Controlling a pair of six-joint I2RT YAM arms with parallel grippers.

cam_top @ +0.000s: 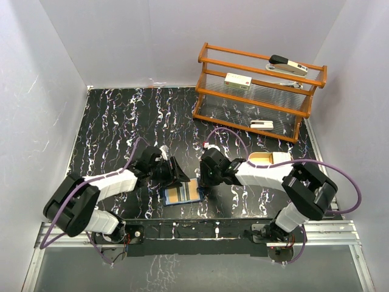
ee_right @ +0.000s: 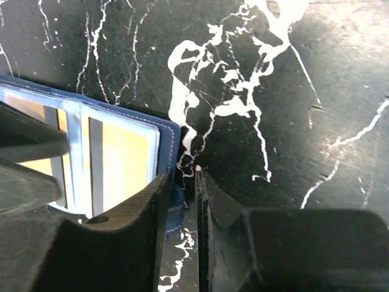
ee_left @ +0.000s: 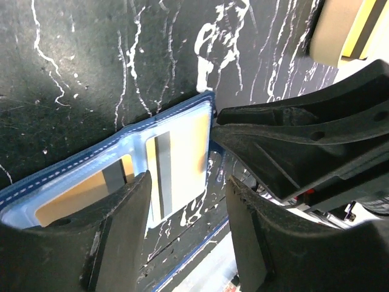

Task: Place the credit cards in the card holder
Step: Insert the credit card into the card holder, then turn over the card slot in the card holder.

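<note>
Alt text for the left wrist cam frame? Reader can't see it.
An open navy card holder lies flat on a black, white-veined table, with tan-orange cards showing through its clear pockets. The left tool, open, frames it from the foreground. The right tool reaches in from the right, its tips beside the holder's edge.

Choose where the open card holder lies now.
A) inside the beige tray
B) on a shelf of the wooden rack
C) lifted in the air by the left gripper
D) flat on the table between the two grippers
D: the card holder lies flat on the table, with the left gripper and the right gripper beside it.
</note>
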